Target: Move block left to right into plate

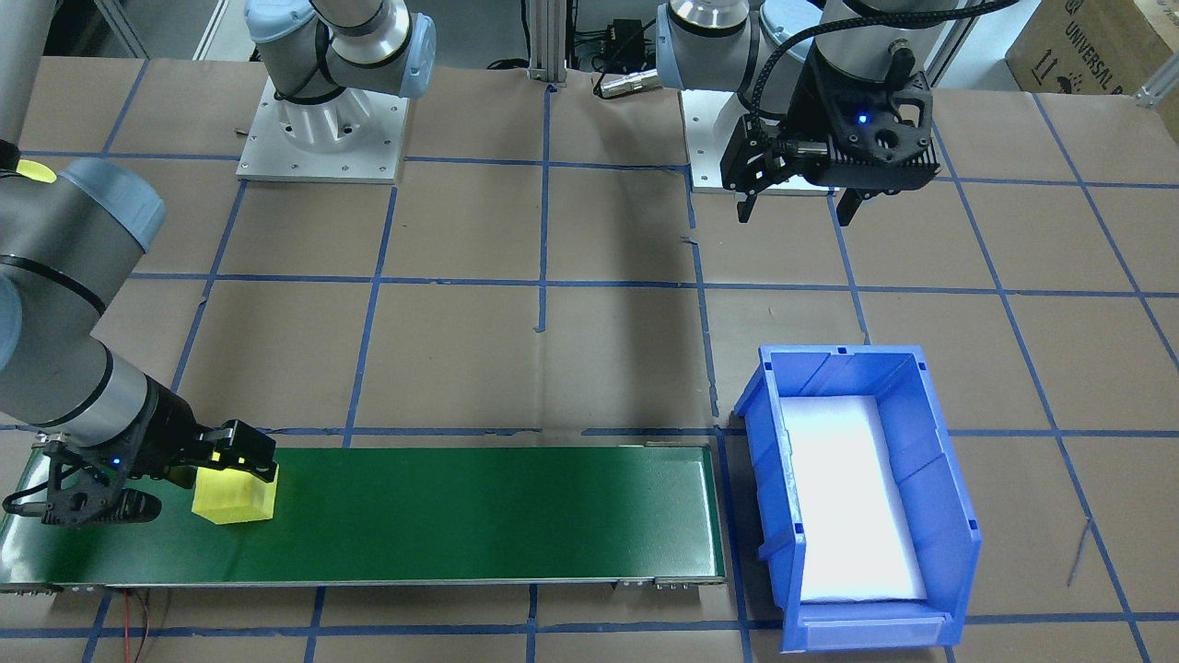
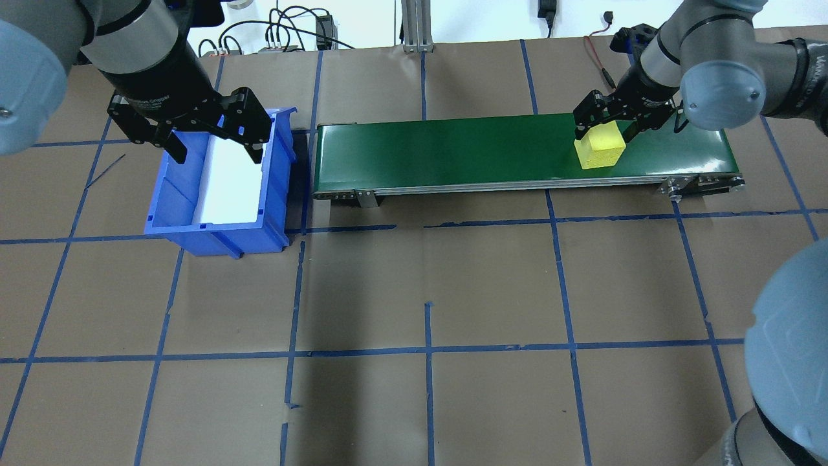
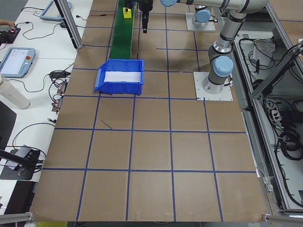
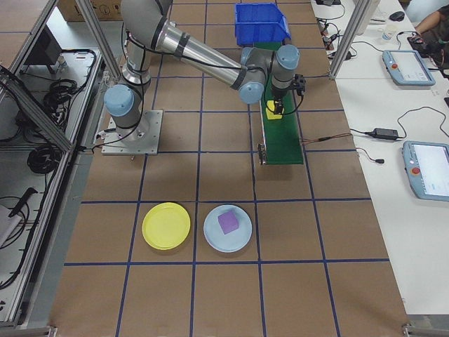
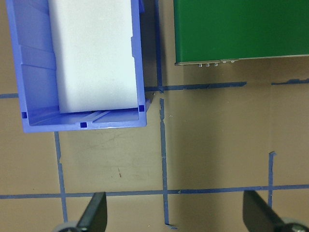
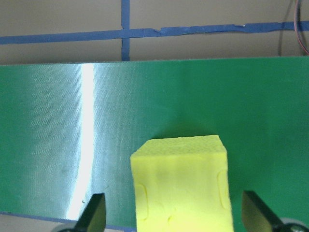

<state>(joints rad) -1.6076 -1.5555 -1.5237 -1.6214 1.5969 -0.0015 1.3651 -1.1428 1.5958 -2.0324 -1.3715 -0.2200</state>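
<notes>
A yellow foam block (image 1: 235,497) (image 2: 600,147) (image 6: 181,186) rests on the green conveyor belt (image 2: 453,149) near its right end. My right gripper (image 2: 608,126) (image 6: 175,215) is open and straddles the block, a gap showing on each side between fingers and foam. The bright yellow plate (image 4: 166,225) lies bare on the table nearer the robot's side, seen whole only in the exterior right view. My left gripper (image 2: 217,154) (image 5: 176,215) hangs open and holds nothing, above bare table beside the blue bin (image 2: 275,194).
The blue bin (image 1: 949,516) with a white liner sits off the belt's left end. A light blue plate (image 4: 242,242) carrying a purple block (image 4: 227,222) lies beside the yellow plate. Blue tape lines grid the brown table.
</notes>
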